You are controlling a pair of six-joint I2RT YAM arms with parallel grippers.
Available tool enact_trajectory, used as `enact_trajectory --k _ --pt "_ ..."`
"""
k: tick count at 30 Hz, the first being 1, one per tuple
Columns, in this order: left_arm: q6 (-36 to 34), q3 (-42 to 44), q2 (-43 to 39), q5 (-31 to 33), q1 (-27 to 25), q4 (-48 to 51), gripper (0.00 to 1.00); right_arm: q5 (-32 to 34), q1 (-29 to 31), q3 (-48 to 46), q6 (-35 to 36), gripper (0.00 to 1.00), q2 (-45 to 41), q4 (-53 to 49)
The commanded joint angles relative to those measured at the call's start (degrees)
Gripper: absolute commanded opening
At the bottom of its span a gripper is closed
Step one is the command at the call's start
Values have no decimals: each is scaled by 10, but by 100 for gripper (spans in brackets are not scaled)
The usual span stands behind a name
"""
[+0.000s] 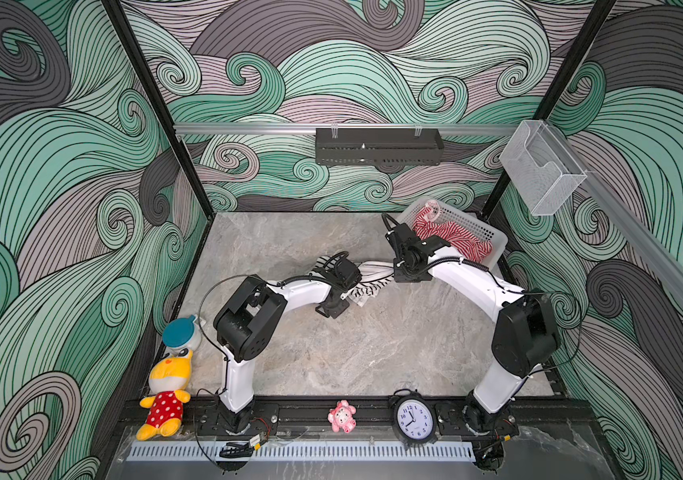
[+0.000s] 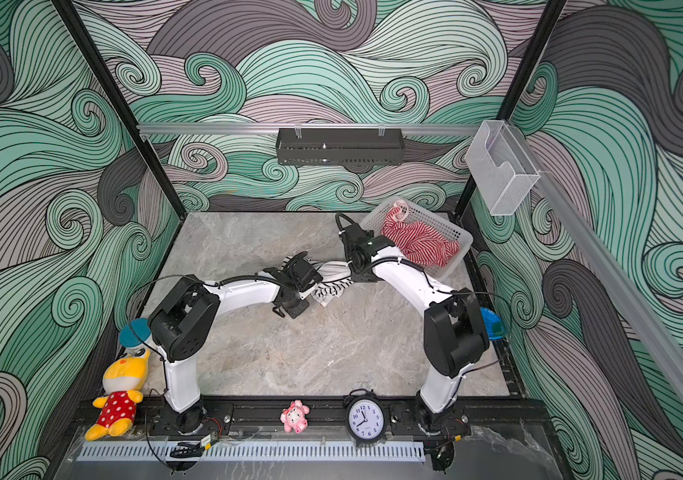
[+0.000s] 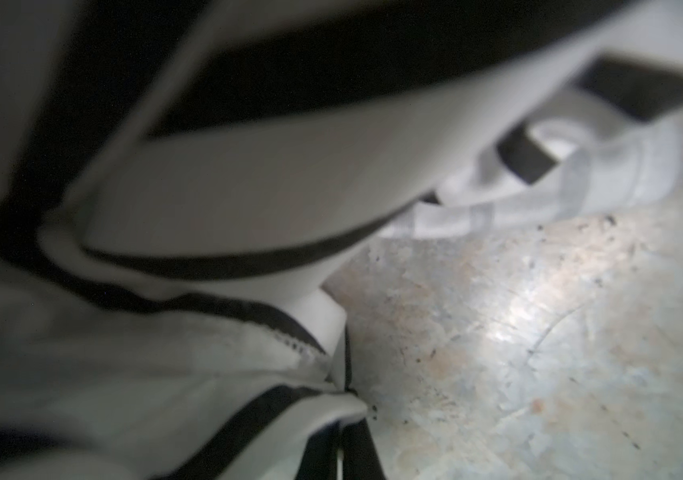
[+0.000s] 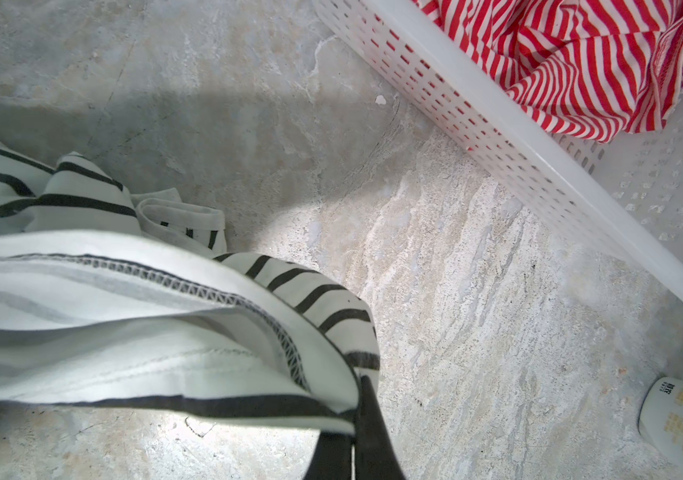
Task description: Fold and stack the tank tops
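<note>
1. Found black-and-white tank top [image 3: 206, 187] filling the left wrist view, blurred, since pinched right by the camera.
2. Logged left claw [image 3: 347, 390] clamped tight on one hem edge of it, and right claw [image 4: 362, 386] pinched closed on another edge of the same top.
3. Saw it strung between both claws mid-worktop [image 1: 352, 353], with loose parts resting on the surface. Judged this a two-point hold meant to spread it flat ahead of folding.
4. Spotted red-and-white tank top [image 1: 456, 243] crumpled in white basket [image 1: 482, 226] at the far right corner. Judged it parked there until its turn.
5. Rated task early: nothing folded, nothing stacked.
</note>
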State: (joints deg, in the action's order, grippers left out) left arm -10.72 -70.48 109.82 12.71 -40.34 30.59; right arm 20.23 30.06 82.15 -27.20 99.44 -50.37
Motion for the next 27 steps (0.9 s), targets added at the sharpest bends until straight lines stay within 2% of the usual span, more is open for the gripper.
enact_trajectory --k 1,4,7,10,14,19,23,27 --pt "-47 24 -80 14 22 2 0 30 8 18 3 0 -23 -18" --pt "-95 23 -186 -12 82 19 0 48 11 43 12 0 -41 -37" --pt "-138 -35 -267 -52 153 64 0 63 18 87 26 0 -62 -65" --pt "-171 -105 -319 -48 186 104 0 73 33 139 44 0 -85 -89" --pt "-180 -180 -358 -65 204 155 0 64 58 220 59 0 -98 -133" --pt "-171 -223 -419 -66 209 168 0 85 115 309 70 0 -125 -182" --pt "-159 -288 -432 -48 210 205 0 101 175 353 95 0 -159 -192" --pt "-166 -372 -434 -36 210 246 0 134 234 451 108 0 -167 -231"
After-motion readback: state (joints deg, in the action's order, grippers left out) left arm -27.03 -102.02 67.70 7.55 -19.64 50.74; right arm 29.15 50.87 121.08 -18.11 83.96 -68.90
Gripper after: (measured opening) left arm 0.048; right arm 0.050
